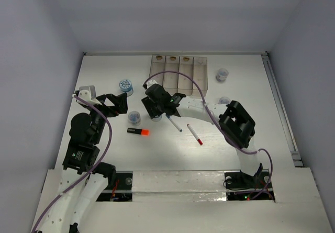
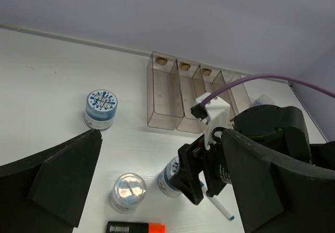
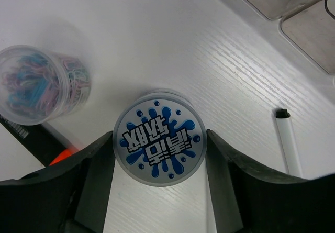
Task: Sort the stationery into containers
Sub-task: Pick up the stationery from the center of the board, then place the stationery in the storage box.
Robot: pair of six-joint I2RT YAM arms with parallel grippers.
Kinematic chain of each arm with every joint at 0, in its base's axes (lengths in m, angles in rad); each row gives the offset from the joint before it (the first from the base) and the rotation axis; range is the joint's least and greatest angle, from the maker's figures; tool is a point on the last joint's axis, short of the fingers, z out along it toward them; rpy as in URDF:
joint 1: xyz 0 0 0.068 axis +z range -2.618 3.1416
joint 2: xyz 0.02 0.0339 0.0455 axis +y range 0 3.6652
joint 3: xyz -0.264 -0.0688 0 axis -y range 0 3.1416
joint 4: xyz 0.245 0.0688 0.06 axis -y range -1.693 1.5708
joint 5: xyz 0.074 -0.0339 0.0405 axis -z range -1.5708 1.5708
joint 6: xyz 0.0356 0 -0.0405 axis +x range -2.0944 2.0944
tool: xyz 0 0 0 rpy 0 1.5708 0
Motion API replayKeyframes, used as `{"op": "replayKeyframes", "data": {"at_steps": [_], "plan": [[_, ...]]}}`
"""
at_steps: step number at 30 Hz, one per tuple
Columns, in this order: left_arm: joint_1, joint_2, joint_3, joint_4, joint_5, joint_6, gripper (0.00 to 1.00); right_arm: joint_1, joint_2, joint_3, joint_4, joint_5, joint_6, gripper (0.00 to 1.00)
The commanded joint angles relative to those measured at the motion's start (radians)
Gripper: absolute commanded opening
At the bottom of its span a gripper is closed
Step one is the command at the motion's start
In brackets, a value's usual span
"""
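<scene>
My right gripper (image 1: 154, 110) (image 3: 159, 154) has its fingers pressed on both sides of a round roll with a blue splash lid (image 3: 159, 143), which stands on the table. The same roll shows in the left wrist view (image 2: 170, 176). My left gripper (image 1: 118, 103) (image 2: 157, 201) is open and empty, left of it. Another blue-white roll (image 1: 125, 86) (image 2: 101, 109) stands further back on the left. An orange-tipped black highlighter (image 1: 137, 132) (image 2: 136, 227) lies in front. A white pen (image 1: 174, 123) (image 3: 288, 139) and a red-capped pen (image 1: 194, 134) lie to the right. The row of beige bins (image 1: 178, 73) (image 2: 178, 91) stands at the back. The green-tipped highlighter is out of view.
A clear round tub of coloured clips (image 1: 134, 118) (image 2: 128, 191) (image 3: 39, 84) stands just left of the gripped roll. Two more round tubs (image 1: 222, 75) (image 1: 224, 101) stand right of the bins. The right arm's purple cable arches over the bins.
</scene>
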Motion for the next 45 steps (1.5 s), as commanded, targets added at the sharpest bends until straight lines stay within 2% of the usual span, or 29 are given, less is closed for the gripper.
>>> {"op": "replayKeyframes", "data": {"at_steps": [1, 3, 8, 13, 17, 23, 28, 34, 45], "plan": [[0.006, -0.008, 0.040, 0.047, 0.010, 0.001, 0.99, -0.006, 0.010, 0.049, 0.025, 0.001, 0.009, 0.60], [0.006, -0.008, 0.040, 0.047, 0.012, 0.001, 0.99, -0.006, -0.012, 0.044, 0.043, 0.014, 0.009, 0.54], [0.006, -0.008, 0.040, 0.047, 0.012, 0.001, 0.99, -0.055, -0.115, 0.047, 0.112, 0.012, -0.007, 0.48], [0.006, -0.013, 0.040, 0.047, 0.013, 0.001, 0.99, -0.222, -0.233, 0.046, 0.155, -0.065, 0.012, 0.46], [0.006, -0.010, 0.040, 0.048, 0.018, 0.001, 0.99, -0.351, -0.267, 0.048, 0.175, -0.090, 0.015, 0.46], [0.006, -0.003, 0.040, 0.048, 0.019, 0.001, 0.99, -0.504, -0.167, 0.136, 0.142, 0.017, -0.030, 0.46], [0.006, 0.012, 0.041, 0.048, 0.016, 0.004, 0.99, -0.566, -0.064, 0.269, 0.117, 0.036, -0.076, 0.46], [0.006, 0.027, 0.041, 0.048, 0.010, 0.006, 0.99, -0.593, 0.072, 0.400, 0.074, 0.045, -0.114, 0.46], [0.035, 0.082, 0.046, 0.048, 0.010, 0.000, 0.99, -0.636, 0.157, 0.461, 0.082, 0.005, -0.094, 0.47]]}}
